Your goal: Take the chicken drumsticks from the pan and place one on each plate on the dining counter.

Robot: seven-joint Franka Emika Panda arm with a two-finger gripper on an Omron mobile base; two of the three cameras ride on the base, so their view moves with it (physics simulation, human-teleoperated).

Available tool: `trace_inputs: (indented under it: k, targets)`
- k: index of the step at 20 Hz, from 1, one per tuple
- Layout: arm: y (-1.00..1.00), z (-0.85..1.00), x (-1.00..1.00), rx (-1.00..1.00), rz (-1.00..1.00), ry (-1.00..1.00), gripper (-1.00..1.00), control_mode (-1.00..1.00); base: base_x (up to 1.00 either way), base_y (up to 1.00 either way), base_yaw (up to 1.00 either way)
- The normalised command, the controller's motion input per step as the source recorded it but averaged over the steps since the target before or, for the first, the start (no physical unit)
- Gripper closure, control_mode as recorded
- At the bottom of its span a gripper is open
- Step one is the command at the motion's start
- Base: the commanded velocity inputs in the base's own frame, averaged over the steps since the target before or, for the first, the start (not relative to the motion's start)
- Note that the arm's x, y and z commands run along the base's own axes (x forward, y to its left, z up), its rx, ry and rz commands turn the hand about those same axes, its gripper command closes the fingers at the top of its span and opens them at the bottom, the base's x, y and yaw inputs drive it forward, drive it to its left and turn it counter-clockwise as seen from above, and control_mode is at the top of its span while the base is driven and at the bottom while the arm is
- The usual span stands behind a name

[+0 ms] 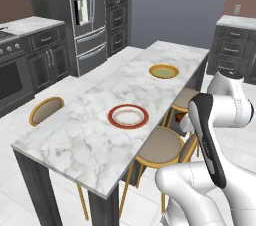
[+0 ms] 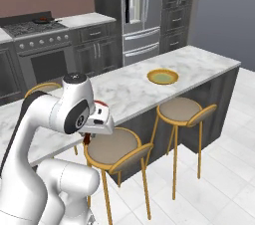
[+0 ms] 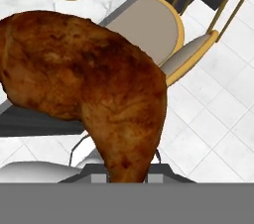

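Clamped tight on a reddish-brown chicken drumstick point(image 3: 94, 84), the hand point(image 2: 89, 137), thin bone end pinched between the fingers, plump end jutting out ahead in the hand view; hanging higher than the dining counter's top, just off its near edge, above a tan-seated stool point(image 2: 113, 145); drumstick glimpsed as a dark red scrap under the hand in the right base view; resting on the marble, two plates, well apart: red-rimmed plate point(image 1: 128, 116) nearer the hand, bare in its pale centre; yellow-tan plate point(image 1: 163, 71) farther along, likewise bare; far back on the stove, a dark pan point(image 2: 44, 20), contents too small to tell.
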Motion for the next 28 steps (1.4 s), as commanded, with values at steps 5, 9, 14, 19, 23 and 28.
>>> trace_inputs:
  k: [5, 9, 14, 19, 23, 28]
  targets:
    - [0.00, 0.00, 0.00, 0.00, 0.00, 0.00, 1.00, 1.00, 0.00, 0.00, 0.00]
    - [0.00, -0.04, 0.28, 0.00, 0.00, 0.00, 1.00, -1.00, 0.07, 0.00, 0.00]
    - [0.11, -0.08, 0.75, 0.00, 0.00, 0.00, 1.00, -1.00, 0.00, 0.00, 0.00]
    - [0.69, 0.00, 0.53, 0.00, 0.05, 0.00, 1.00, -1.00, 0.00, 0.00, 0.00]
    - [0.83, -0.01, 0.52, 0.00, 0.12, 0.01, 1.00, -1.00, 0.00, 0.00, 0.00]
    - [0.41, -0.18, 0.69, 0.00, 0.13, 0.09, 1.00, -1.00, 0.00, 0.00, 0.00]
